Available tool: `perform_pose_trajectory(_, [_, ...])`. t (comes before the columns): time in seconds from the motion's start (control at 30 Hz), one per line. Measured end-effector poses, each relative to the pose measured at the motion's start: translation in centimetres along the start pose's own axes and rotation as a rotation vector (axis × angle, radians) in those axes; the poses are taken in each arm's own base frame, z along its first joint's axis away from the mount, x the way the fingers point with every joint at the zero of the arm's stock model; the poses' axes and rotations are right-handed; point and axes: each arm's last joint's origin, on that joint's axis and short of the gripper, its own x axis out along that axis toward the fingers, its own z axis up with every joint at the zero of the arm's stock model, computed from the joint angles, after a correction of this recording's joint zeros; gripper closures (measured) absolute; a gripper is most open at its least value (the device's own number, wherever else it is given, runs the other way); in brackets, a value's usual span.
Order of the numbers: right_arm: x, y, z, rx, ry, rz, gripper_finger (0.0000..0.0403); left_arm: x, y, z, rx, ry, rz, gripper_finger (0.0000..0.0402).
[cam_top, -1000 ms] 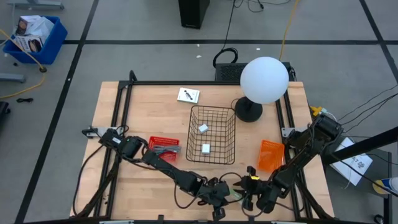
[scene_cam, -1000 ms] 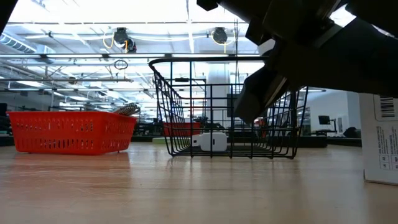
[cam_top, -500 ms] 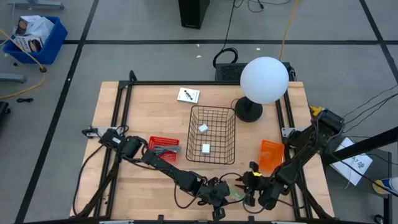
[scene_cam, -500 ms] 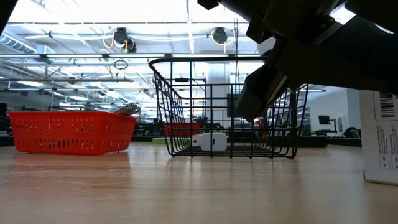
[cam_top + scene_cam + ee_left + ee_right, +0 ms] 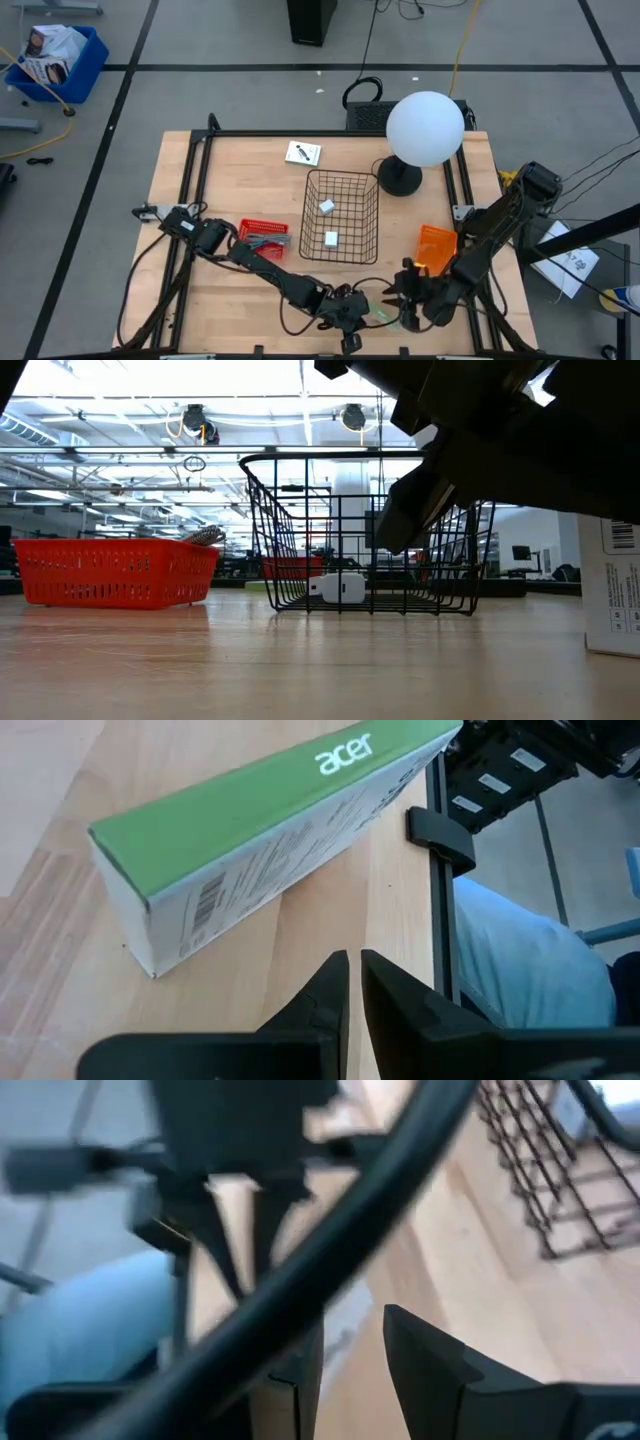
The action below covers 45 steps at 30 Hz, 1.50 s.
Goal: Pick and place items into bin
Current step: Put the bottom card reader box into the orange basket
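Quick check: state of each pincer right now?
Left pincer: shut, holding nothing, beside the green box.
Right pincer: slightly open, holding nothing.

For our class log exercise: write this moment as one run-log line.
left gripper: shut, empty, near green box | right gripper: slightly open, empty | wire basket: two white blocks

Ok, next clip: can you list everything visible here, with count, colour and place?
wire basket: one, black, table centre
white blocks: two, inside the wire basket
red bin: one, left of the wire basket, grey metal piece inside
orange bin: one, right of the wire basket
white card: one, black marks, far side of the table
lamp: one, white globe on black base, far right
green and white box: one, lying at the near edge
left gripper: near edge beside the box, fingers nearly together, empty
right gripper: near edge, slightly open, empty
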Motion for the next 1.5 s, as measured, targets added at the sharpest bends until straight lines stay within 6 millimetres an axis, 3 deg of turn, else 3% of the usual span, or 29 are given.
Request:
perform_pose_trajectory(0.13, [-0.7,0.7,0.8,-0.016,-0.054,0.083,0.0289,0.0,0.1,-0.1,0.012,0.006,0.009,0.0366])
perform_pose_trajectory(0.27, [-1.0,1.5,1.2,-0.093,-0.125,0.134,0.025,-0.7,-0.4,-0.3,0.069,0.028,0.028,0.0366])
perform_pose_trajectory(0.53, [-1.8,1.8,1.9,-0.073,-0.15,0.197,0.0186,-5.8,-5.5,0.1,0.288,-0.111,0.07,0.0366])
perform_pose_trajectory(0.73, [-1.9,1.9,1.9,-0.024,-0.123,0.233,0.0175,-8.8,-8.2,0.4,0.424,-0.206,0.071,0.0366])
perform_pose_trajectory(0.9, [-2.0,2.3,2.2,0.026,-0.119,0.294,0.0177,-9.9,-9.6,0.0,0.523,-0.236,0.046,0.0366])
perform_pose_trajectory(1.2, [-2.0,2.1,2.4,0.009,-0.17,0.248,0.0175,-10.4,-9.7,0.0,0.617,-0.287,0.025,0.0366])
perform_pose_trajectory(1.33, [-1.9,1.8,2.3,0.018,-0.167,0.211,0.0177,-12.1,-8.9,0.3,0.65,-0.37,-0.09,0.0366])
perform_pose_trajectory(1.5, [-2.1,0.8,1.4,0.033,-0.141,0.078,0.0177,-16.3,-5.6,-1.4,0.617,-0.471,-0.092,0.0366])
